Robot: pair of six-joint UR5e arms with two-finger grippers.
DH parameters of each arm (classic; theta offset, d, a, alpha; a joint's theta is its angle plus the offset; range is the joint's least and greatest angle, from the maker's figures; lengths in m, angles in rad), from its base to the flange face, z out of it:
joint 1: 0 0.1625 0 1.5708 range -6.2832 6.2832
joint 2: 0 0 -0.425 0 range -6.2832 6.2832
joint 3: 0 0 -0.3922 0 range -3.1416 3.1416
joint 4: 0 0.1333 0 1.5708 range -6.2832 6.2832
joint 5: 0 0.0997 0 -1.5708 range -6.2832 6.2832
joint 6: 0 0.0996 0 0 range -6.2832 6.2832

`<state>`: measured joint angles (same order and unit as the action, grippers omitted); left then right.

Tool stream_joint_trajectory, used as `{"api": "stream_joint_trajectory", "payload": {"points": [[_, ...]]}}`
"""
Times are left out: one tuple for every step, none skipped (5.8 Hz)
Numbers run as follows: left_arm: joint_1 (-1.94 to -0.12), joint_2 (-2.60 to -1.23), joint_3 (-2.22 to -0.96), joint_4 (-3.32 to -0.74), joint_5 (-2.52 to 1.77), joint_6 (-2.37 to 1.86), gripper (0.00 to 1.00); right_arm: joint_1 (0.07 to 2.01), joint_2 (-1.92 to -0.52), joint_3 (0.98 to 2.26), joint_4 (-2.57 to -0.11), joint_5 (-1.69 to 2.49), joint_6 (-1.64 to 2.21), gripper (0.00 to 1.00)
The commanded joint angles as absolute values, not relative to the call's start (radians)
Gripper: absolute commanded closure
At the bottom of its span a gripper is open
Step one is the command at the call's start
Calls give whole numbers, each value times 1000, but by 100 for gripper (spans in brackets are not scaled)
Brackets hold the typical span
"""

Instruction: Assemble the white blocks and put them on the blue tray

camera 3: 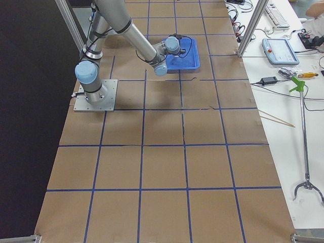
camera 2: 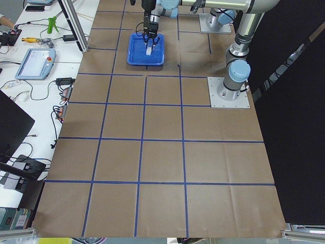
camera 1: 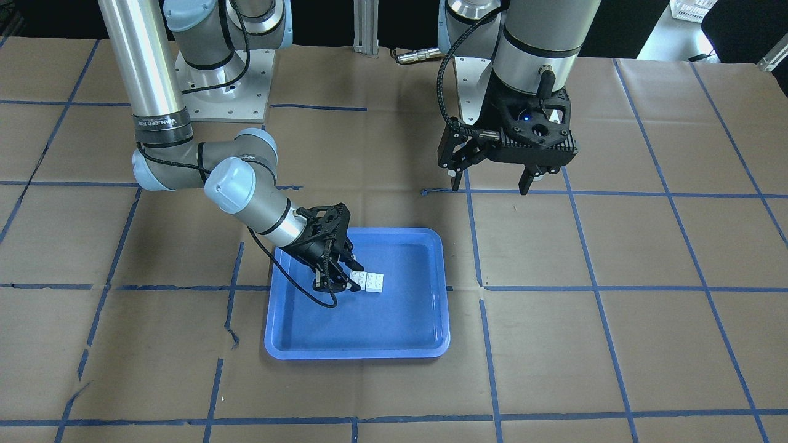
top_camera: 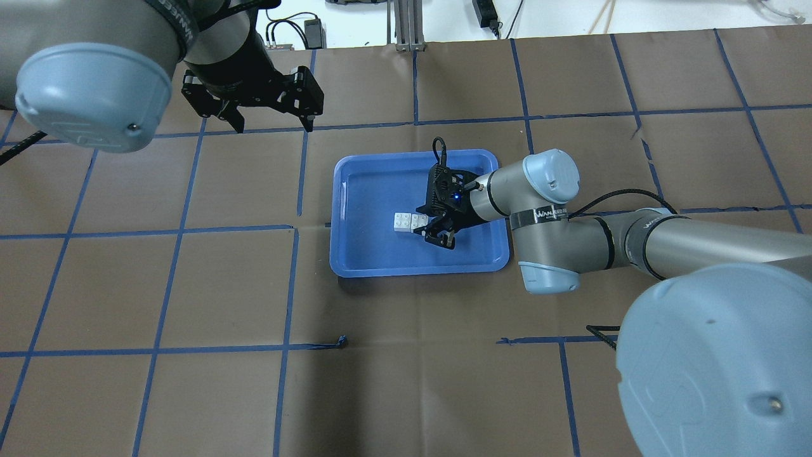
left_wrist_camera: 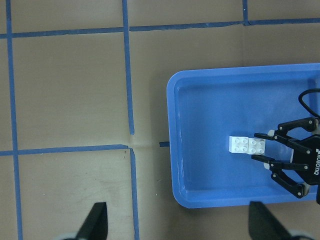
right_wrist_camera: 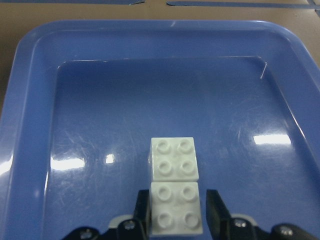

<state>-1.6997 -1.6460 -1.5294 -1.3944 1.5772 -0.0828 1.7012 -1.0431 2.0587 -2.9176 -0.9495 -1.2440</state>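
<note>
Brown paper-covered table (top_camera: 190, 285), blue tape grid. Blue tray (top_camera: 374, 184) sits mid-table, within reach of both arms. Right arm (top_camera: 571, 228) reaches in low over the tray at a slant so its gripper can come at the blocks from the side.

Left gripper (camera 1: 490, 184) hangs above bare table beyond the tray. Its jaws are wide apart and hold nothing. Probably parked out of the way.

Right gripper (right_wrist_camera: 177, 215) is down at the tray floor, narrowed to about one block's width. Its fingers (right_wrist_camera: 142, 210) flank the nearer block. Whether the pads are pressing or just off the sides, cannot tell.

White blocks (top_camera: 409, 221) lie inside the tray near its middle, side by side and touching, studs up. Whether they are actually joined or just butted together, cannot tell. Judgement: the placing step is about done; what's left is a clean let-go without nudging the pair.
</note>
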Motion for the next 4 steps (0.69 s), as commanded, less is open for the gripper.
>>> {"api": "stream_joint_trajectory", "payload": {"points": [[-1700, -1646, -1529, -1394, 1577, -83, 1, 1701, -1043, 2057, -2918, -950, -1241, 47], [-1700, -1646, -1529, -1394, 1577, -84, 1, 1701, -1049, 2056, -2915, -951, -1236, 1], [-1700, -1643, -1529, -1394, 1578, -83, 1, 1700, -1058, 2027, -2912, -959, -1148, 0], [-1700, -1641, -1529, -1394, 1577, -83, 1, 1698, -1093, 1950, -2810, -978, -1105, 0]]}}
